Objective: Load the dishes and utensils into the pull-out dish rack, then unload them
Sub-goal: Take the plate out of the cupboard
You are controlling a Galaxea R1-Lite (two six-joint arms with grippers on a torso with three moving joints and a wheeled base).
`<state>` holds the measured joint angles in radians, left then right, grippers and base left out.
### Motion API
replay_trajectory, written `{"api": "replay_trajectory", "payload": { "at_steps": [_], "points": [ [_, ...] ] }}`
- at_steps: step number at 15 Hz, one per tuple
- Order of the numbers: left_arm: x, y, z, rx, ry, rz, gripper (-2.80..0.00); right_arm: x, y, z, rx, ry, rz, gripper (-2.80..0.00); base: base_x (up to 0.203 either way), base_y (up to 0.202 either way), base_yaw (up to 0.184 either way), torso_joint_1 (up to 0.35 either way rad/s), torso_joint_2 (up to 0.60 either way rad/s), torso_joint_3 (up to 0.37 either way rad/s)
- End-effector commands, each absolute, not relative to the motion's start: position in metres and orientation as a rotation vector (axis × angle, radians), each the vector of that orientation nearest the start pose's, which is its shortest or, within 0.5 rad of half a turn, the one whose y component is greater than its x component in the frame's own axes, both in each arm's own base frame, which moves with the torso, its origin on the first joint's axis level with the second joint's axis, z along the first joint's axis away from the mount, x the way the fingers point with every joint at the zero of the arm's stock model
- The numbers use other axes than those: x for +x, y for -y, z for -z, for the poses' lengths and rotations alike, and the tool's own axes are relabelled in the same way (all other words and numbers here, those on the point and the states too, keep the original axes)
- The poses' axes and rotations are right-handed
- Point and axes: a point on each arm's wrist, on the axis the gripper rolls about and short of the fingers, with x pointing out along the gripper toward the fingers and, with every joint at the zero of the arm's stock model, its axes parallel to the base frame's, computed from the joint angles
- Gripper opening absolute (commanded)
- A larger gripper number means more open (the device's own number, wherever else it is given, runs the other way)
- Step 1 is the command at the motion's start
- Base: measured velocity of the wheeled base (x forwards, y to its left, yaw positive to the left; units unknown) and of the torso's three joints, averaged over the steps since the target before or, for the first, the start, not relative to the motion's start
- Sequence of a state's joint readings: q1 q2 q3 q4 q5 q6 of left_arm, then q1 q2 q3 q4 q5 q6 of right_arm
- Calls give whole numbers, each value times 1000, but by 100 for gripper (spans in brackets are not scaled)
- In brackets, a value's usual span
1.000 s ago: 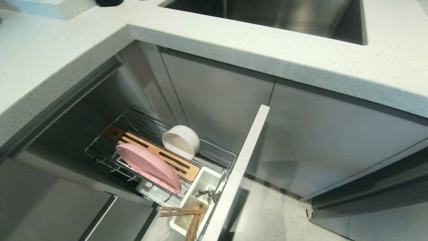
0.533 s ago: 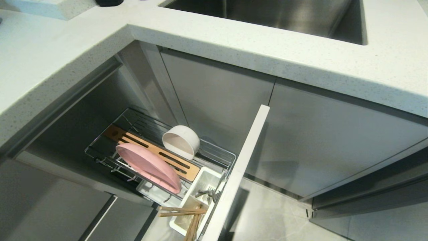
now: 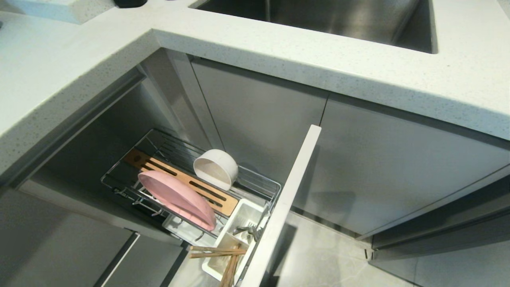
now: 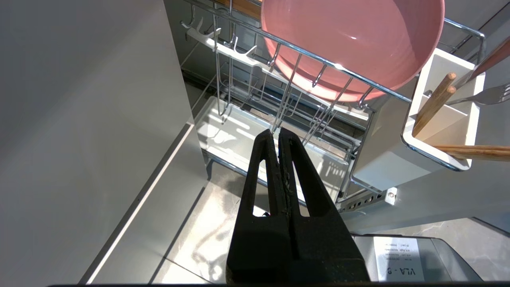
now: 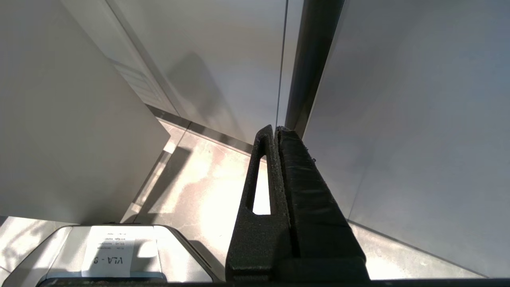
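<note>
Worktop (image 3: 279,52) of speckled white stone runs along the top of the head view, with a steel sink (image 3: 338,20) sunk into it at the far edge. Below its corner the pull-out dish rack (image 3: 263,181) stands drawn out of the cabinet, its pale front panel (image 3: 287,199) edge-on to the camera. A small white bowl (image 3: 216,168) lies tipped on its side at the rack's far edge, just beside the slotted wooden strip (image 3: 187,183). The pink plate (image 3: 177,199) stands on edge along the rack's near side, leaning over the strip. At the panel end sits the white utensil caddy (image 3: 235,239); wooden chopsticks (image 3: 217,252) lie across its near rim, more sticks poke out of it, and a metal utensil (image 3: 245,230) rests in the compartment behind. Neither arm shows here.

In the left wrist view the left gripper (image 4: 275,133) hangs low beside the rack, its black fingers (image 4: 263,159) pressed together with nothing between them. Beyond it the pink plate (image 4: 350,44) rests against the chrome wire (image 4: 303,52), above the white prongs (image 4: 235,50) and a pale drip tray (image 4: 255,135). The caddy (image 4: 442,147) holds the chopsticks (image 4: 432,105), and a fork's tines (image 4: 490,95) reach in from the edge.

In the right wrist view the right gripper (image 5: 275,129) hangs over the floor (image 5: 199,179) facing grey cabinet doors (image 5: 223,59), well apart from the rack; its fingers (image 5: 303,183) are likewise closed tight and empty.
</note>
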<state>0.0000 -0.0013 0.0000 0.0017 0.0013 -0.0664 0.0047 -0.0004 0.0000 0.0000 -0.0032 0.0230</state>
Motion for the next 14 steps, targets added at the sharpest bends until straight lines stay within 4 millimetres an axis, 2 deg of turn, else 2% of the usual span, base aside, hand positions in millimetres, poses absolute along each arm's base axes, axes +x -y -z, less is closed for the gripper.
{"api": "replay_trajectory", "payload": {
  "at_steps": [1,8,9,12,14],
  "points": [
    [-23,0,-75,-67,-3,-2,-280,-23,0,-75,23,-2,-2,-280,0,0,0,0,0,0],
    [-23,0,-75,-37,-1,4,-280,-23,0,-75,23,-2,-2,-280,0,0,0,0,0,0],
    [-25,0,-82,-10,25,15,-280,-23,0,-75,23,-2,-2,-280,0,0,0,0,0,0],
    [-47,2,-139,11,189,66,-280,-23,0,-75,23,-1,-2,-280,0,0,0,0,0,0],
    [-66,2,-194,23,266,73,-280,-23,0,-75,23,-2,-2,-280,0,0,0,0,0,0]
  ]
}}
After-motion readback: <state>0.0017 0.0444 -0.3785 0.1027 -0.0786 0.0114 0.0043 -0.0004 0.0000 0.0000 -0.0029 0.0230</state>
